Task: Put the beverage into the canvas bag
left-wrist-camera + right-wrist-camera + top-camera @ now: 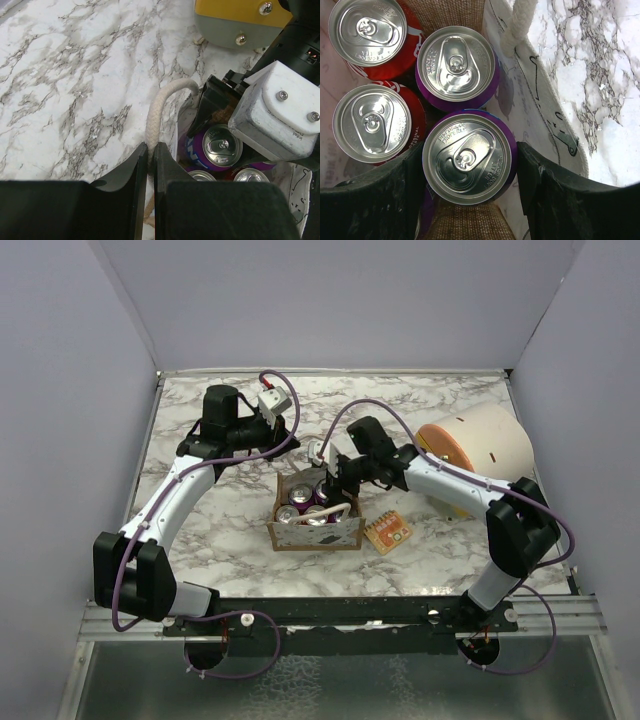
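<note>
We see the purple beverage can [467,162] upright inside the canvas bag [315,535], clasped on opposite sides by the right gripper [338,483]. It stands beside two red cans [370,122] and a second purple can [456,65]. The left gripper [151,147] is clenched on the white rope handle [160,107]. We judge the can stiff but thin-walled, smooth, and weighty if full. A firm hold across the sidewall below the rim suits it, since squeezing hard could dent it. The bag is soft fabric and could sag without that handle hold.
</note>
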`<state>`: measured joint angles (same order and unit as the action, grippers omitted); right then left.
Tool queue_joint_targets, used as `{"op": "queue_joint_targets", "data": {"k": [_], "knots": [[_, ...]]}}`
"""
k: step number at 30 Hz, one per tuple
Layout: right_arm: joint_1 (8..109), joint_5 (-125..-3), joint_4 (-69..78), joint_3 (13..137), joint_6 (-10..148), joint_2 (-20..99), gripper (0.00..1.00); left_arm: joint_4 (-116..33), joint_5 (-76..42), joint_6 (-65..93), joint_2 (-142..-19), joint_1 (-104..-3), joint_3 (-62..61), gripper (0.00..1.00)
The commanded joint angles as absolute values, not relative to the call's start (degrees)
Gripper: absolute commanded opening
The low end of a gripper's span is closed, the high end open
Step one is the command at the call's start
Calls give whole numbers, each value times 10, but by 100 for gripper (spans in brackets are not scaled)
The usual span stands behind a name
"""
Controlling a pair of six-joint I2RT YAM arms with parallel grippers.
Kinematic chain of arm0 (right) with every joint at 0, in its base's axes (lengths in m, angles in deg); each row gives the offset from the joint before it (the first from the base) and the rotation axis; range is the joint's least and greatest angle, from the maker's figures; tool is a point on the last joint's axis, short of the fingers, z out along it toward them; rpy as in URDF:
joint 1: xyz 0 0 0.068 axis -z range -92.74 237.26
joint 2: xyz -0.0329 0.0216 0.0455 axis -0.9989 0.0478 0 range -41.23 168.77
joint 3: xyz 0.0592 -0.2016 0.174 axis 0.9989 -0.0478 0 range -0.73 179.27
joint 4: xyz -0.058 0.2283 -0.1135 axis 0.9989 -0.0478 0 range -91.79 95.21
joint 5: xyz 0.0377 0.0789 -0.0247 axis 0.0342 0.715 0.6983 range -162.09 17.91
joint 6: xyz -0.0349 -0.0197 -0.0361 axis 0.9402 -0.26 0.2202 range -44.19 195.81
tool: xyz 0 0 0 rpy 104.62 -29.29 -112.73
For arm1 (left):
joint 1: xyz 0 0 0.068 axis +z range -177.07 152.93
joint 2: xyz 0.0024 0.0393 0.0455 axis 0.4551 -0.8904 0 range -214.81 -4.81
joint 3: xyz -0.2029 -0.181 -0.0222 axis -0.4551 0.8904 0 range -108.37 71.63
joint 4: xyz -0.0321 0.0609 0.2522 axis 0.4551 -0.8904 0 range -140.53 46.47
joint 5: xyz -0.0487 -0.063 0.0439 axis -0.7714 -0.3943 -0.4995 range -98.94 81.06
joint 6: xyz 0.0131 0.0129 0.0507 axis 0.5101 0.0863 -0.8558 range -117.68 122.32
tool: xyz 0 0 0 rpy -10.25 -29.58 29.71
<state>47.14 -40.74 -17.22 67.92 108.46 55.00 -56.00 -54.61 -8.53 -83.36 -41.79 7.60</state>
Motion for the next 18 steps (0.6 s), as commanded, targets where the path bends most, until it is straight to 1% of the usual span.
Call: {"op": "queue_joint_targets", "data": {"k": [1, 18], "knots": [[467, -465, -175, 679, 1093, 548, 51, -554, -566, -90, -819, -421, 77, 0], [452, -558, -182, 676, 1106, 584, 52, -555, -569, -90, -818, -421, 78, 0]]}}
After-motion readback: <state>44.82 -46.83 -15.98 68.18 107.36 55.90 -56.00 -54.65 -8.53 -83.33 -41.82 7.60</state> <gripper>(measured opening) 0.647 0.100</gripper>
